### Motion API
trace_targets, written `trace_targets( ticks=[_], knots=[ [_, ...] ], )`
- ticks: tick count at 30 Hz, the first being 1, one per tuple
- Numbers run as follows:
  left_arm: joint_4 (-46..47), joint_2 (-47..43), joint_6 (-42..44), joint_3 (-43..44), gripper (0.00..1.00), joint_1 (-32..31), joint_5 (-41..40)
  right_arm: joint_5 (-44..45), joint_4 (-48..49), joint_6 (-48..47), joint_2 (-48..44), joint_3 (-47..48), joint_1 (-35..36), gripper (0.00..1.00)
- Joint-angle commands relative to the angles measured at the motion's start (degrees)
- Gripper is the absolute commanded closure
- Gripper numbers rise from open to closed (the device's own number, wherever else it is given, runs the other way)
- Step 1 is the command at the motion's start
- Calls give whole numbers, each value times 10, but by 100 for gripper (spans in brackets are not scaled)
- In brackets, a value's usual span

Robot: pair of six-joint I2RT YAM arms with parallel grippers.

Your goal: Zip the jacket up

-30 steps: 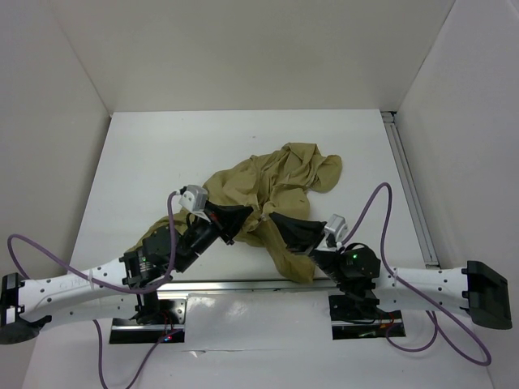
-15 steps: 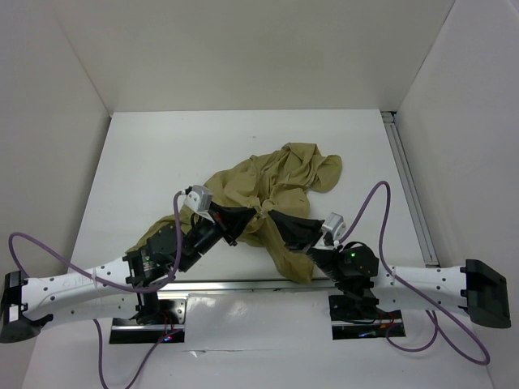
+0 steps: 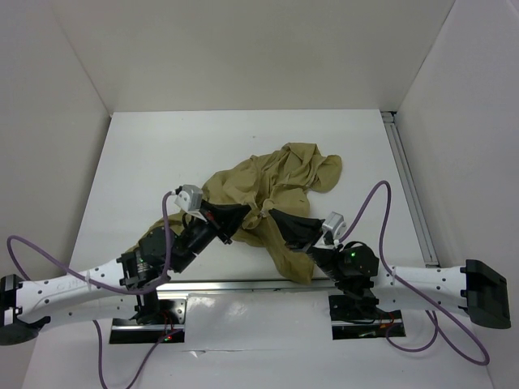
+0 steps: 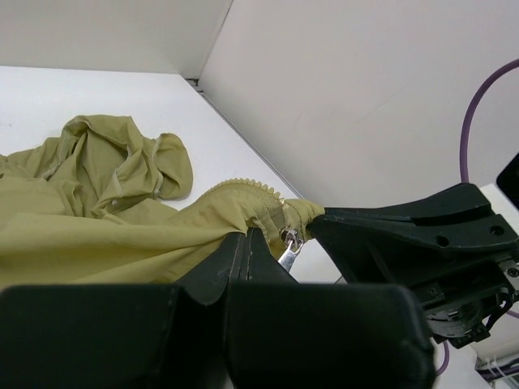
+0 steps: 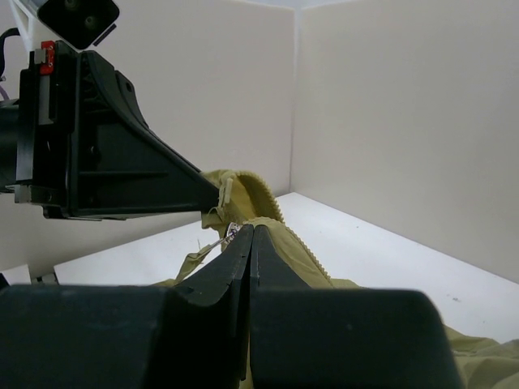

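Observation:
The khaki jacket (image 3: 276, 182) lies crumpled in the middle of the white table, with one fold drooping toward the near edge. My left gripper (image 3: 247, 214) is shut on the jacket's edge beside the zipper. In the left wrist view (image 4: 246, 237) the silver zipper pull (image 4: 289, 247) hangs just past its tips. My right gripper (image 3: 273, 215) faces it, tip to tip, shut on the jacket's other edge by the zipper teeth (image 5: 298, 237). In the right wrist view (image 5: 250, 230) the zipper slider (image 5: 232, 232) sits at its tips. The fabric between the two grippers is lifted off the table.
The white table (image 3: 162, 154) has plain walls on three sides. A metal rail (image 3: 405, 178) runs along its right edge. Purple cables (image 3: 381, 203) loop over both arms near the front.
The left arm has shifted slightly; its wrist swung left and back. Both grippers stay shut on the jacket, tips close together. The jacket has barely moved.

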Motion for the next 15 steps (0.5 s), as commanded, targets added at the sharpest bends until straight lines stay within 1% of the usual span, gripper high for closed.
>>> trace_targets(
  ticks=[1, 15],
  knots=[
    [29, -17, -1, -7, 100, -2, -12, 5, 33, -8, 0, 28, -3, 100],
    [33, 9, -13, -7, 100, -2, 6, 10, 39, -2, 6, 28, -3, 100]
  ],
)
